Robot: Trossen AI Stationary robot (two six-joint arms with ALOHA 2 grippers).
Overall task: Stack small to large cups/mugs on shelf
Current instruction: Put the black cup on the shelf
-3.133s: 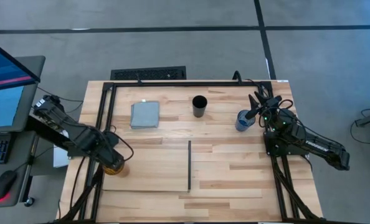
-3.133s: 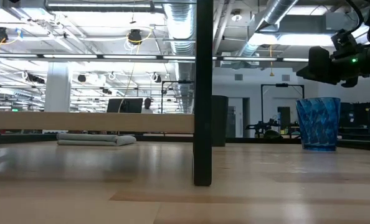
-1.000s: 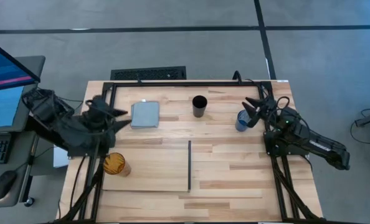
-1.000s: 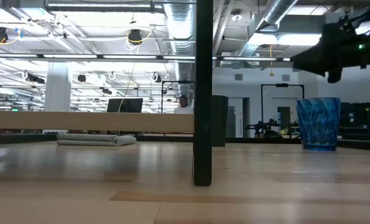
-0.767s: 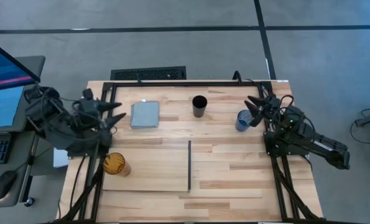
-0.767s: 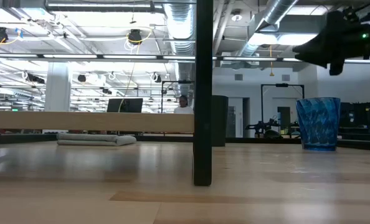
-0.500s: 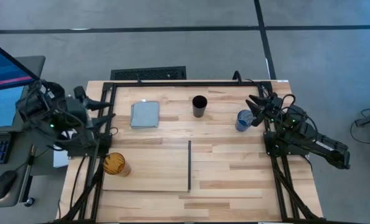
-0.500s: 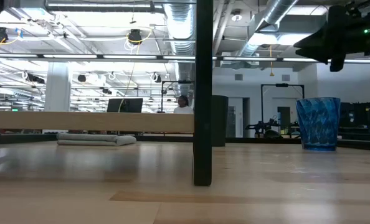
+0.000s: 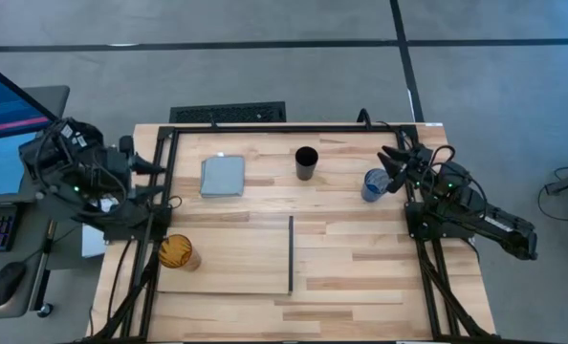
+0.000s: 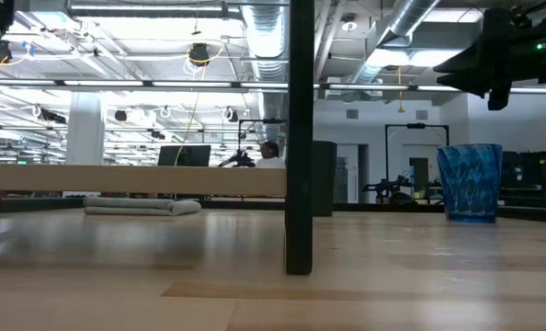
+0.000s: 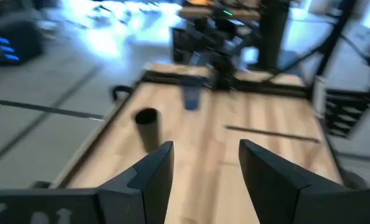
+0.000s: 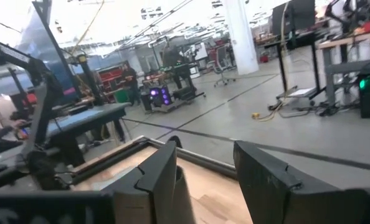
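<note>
Wooden table (image 9: 360,258), no legible writing; left gripper (image 11: 200,171) and right gripper (image 12: 200,171) both part open, empty.

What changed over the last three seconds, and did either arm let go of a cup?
The left gripper let go of the amber cup, leaving it on the shelf, and pulled back past the table's left edge, jaws open. The right gripper lifted slightly above the blue cup, jaws open, holding nothing. The black cup, blue cup and grey pad stayed where they were.
</note>
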